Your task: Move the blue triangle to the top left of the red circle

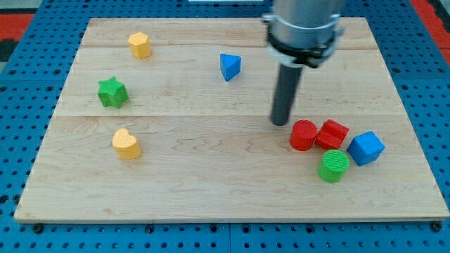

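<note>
Blue triangle sits well up-left of the red circle (untouched by my tip, which has no jaws); most pushing remains.

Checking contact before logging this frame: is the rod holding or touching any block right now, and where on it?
Nothing is held. My tip rests on bare board, just to the view's left of the red circle, apart from it, and far from the blue triangle.

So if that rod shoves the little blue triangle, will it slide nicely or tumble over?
The blue triangle looks like a solid, stiff block sitting flat on the smooth wooden board, so it probably slides rather than tips. Its slanted sides may make it turn aside. My tip stands apart, to its lower right.
</note>
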You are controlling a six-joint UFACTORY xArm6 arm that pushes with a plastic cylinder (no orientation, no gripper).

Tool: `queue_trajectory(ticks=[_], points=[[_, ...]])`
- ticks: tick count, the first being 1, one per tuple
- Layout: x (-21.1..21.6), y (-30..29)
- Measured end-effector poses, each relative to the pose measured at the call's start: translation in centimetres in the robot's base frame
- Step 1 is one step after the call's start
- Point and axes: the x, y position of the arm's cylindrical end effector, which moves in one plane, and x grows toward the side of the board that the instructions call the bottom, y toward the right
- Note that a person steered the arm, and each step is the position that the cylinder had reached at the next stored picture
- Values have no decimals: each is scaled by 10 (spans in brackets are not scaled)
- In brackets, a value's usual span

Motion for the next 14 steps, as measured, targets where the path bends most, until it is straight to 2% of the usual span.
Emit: queue_trajectory(ticks=[1,2,3,4,5,6,7,8,9,10,11,12,13,14], points=[[-13,-80],[-76,-112],[-135,-122],[-148,-44],[-104,7],[-95,0],[-141,15],[-134,-62],[-81,-56],[-56,13],[-41,15],[-73,-25],[-30,-72],[-5,27]])
